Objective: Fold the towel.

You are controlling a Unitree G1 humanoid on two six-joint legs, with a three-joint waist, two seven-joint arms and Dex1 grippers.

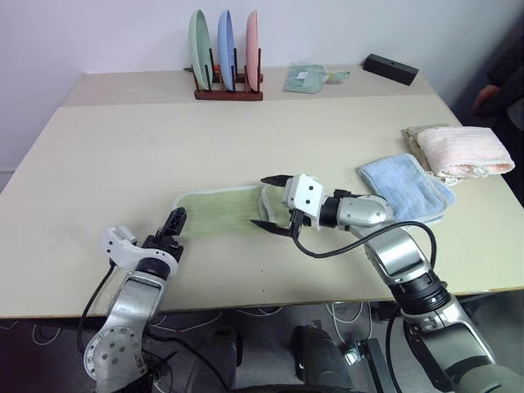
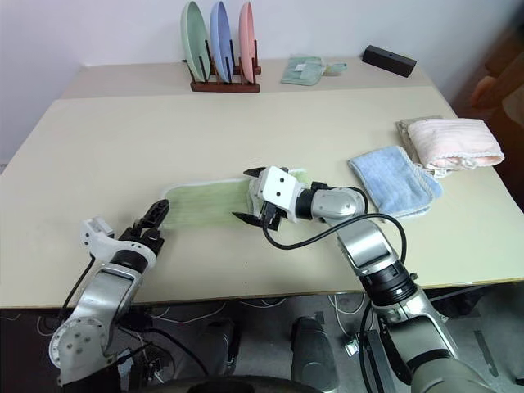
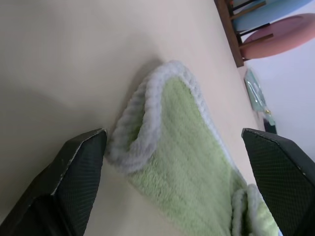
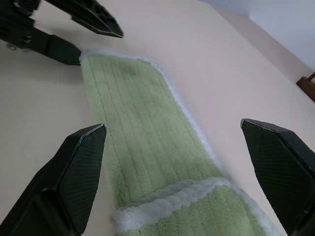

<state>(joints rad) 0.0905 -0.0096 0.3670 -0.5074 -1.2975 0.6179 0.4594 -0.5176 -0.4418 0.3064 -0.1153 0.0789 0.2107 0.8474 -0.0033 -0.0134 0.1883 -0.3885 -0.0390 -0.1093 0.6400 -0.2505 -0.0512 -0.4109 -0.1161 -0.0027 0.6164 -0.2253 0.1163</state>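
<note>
Partly hidden right now is the towel (image 1: 217, 210): its right end disappears behind the right gripper (image 1: 274, 205), so the layered fold there is hard to read from the head views. From the right wrist view you can see one trimmed edge lying across the green cloth, a doubled section. No dark mark can be made out anywhere on it.

Left gripper (image 1: 173, 223) sits just at the towel's left end, fingers spread apart, nothing between them; the left wrist view shows the curled white-trimmed corner lying between the two pads, untouched. Right gripper hovers over the right end, jaws wide, holding nothing.

Off to the right lie a folded light blue towel (image 1: 405, 185) and, beside it, a folded pale pink towel (image 1: 463, 151) resting on another cloth. At the far edge stand a wooden rack (image 1: 228, 92) with green, blue and pink plates, a small greenish cloth (image 1: 307, 78) and a black box (image 1: 390, 69). A person's hand (image 1: 488, 95) shows at the right edge.

All of it sits on a cream table (image 1: 123, 147) against a pale wall.
</note>
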